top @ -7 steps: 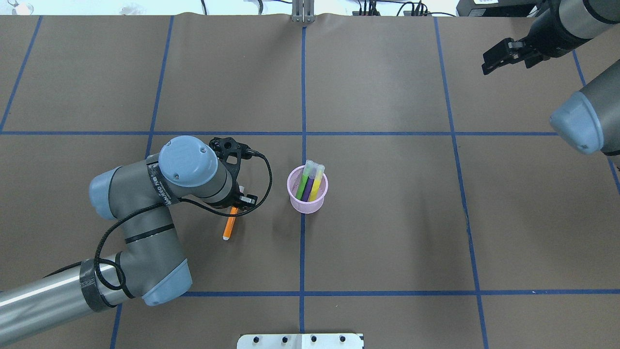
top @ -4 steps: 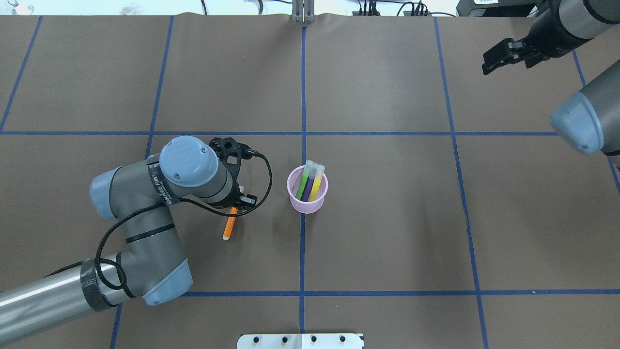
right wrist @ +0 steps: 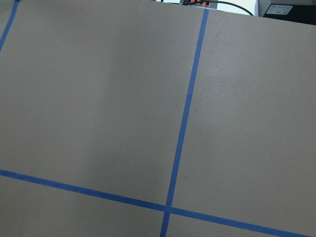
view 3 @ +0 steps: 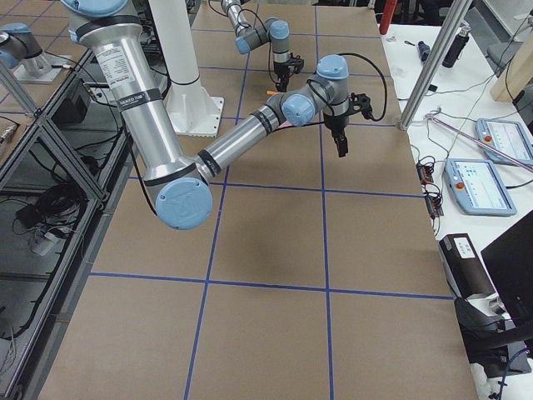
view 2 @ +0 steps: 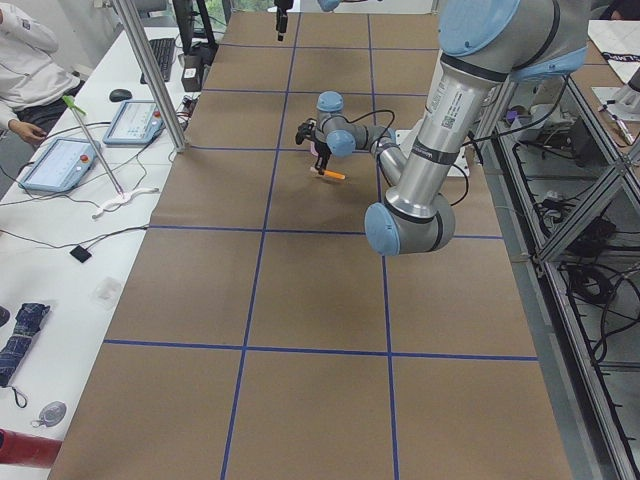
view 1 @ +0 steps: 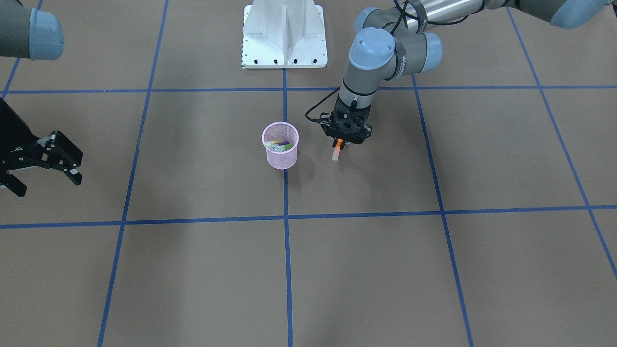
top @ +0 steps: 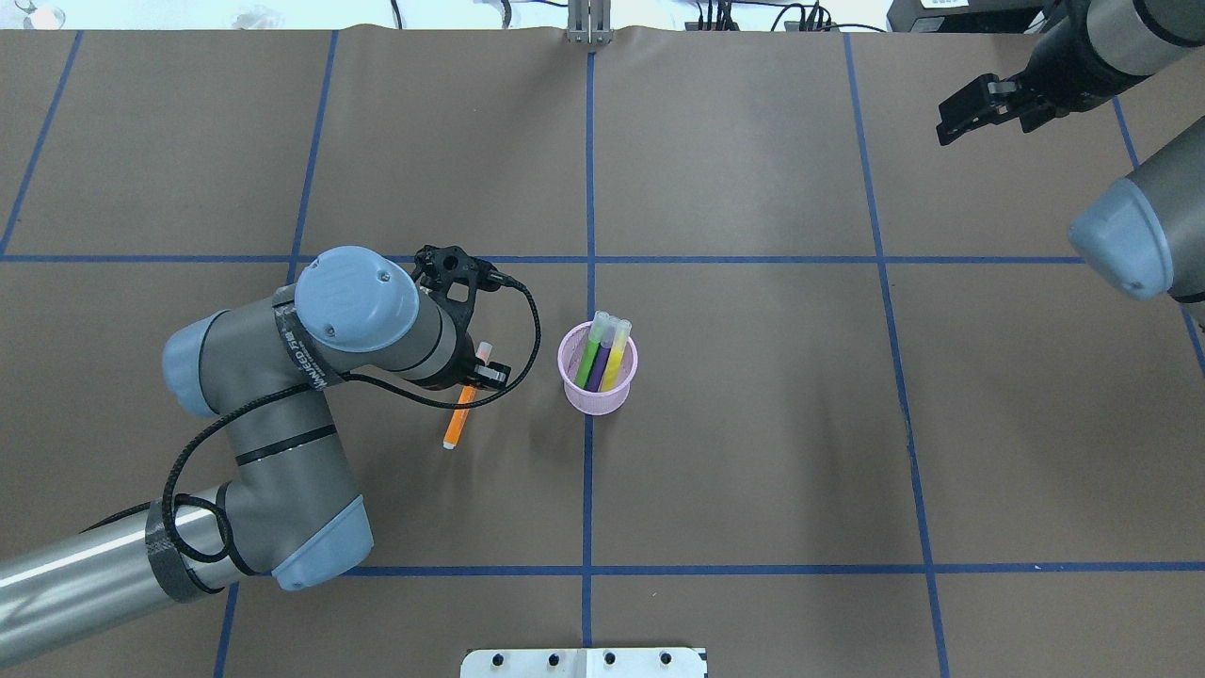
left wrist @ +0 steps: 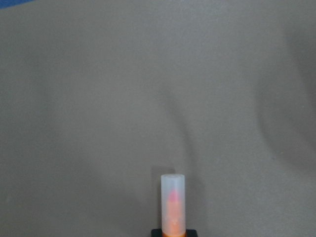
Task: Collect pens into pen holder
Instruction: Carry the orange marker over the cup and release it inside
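Note:
A pink mesh pen holder [top: 595, 403] stands near the table's middle, also in the front view [view 1: 281, 159]. A green pen [top: 590, 356], a purple pen [top: 602, 362] and a yellow pen [top: 617, 360] lean inside it. Just left of the holder my left gripper [top: 476, 376] is shut on an orange pen [top: 458, 422]. That pen hangs tilted, and its pale cap [left wrist: 173, 197] fills the bottom of the left wrist view. My right gripper [top: 968, 111] hovers open at the far right with nothing between its fingers, also seen in the front view [view 1: 46, 166].
Brown paper with blue tape lines [top: 589, 169] covers the table. The white robot base [view 1: 283, 33] stands at the near edge. The right arm's elbow [top: 1125, 235] hangs over the right side. A person and tablets [view 2: 60, 160] are at a side desk.
My left gripper has moved a little to the right and away from the robot with the orange pen, which now sits closer to the holder. The right arm has stayed put.

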Motion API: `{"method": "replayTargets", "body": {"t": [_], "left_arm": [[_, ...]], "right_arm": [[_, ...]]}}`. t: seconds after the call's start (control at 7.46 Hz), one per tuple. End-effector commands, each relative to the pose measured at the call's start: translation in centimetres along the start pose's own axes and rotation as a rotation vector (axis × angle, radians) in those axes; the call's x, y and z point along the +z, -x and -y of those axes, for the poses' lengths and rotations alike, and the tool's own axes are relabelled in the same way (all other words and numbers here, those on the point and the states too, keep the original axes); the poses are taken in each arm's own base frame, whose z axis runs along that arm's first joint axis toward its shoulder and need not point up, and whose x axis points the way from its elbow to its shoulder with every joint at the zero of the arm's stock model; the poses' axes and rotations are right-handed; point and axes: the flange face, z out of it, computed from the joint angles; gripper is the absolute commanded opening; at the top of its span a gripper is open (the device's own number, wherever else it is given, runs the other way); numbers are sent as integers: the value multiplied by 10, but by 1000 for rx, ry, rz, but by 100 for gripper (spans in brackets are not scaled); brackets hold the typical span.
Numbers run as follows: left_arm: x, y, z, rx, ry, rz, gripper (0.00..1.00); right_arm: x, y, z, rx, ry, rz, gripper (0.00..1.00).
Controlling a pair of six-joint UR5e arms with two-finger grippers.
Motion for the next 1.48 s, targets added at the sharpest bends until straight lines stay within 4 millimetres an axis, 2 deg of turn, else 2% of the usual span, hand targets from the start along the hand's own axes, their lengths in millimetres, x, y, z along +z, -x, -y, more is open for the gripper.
{"method": "replayTargets", "body": {"t": [0.0, 0.27, 0.4, 0.67, 0.8, 1.21, 1.34], "left_arm": [[-60, -22, 19, 133, -279, -187, 0], [-77, -30, 17, 184, -443, -367, 0], [-81, -31, 19, 188, -544, -390, 0], [-53, -33, 7, 353, -773, -430, 0], [-34, -32, -2, 358, -783, -446, 0], [-12, -33, -15, 382, -808, -461, 0], [-10, -45, -15, 379, -815, -471, 0]], "right_arm": [[0, -1, 0, 1, 1, 0, 100], [-1, 0, 1, 1, 0, 1, 100], [-1, 0, 1, 0, -1, 1, 100], [-2, -2, 2, 3, -5, -1, 100], [-3, -1, 2, 2, -7, -1, 100], [-3, -1, 2, 2, -7, -1, 100], [-3, -1, 2, 3, -7, -1, 100]]}}
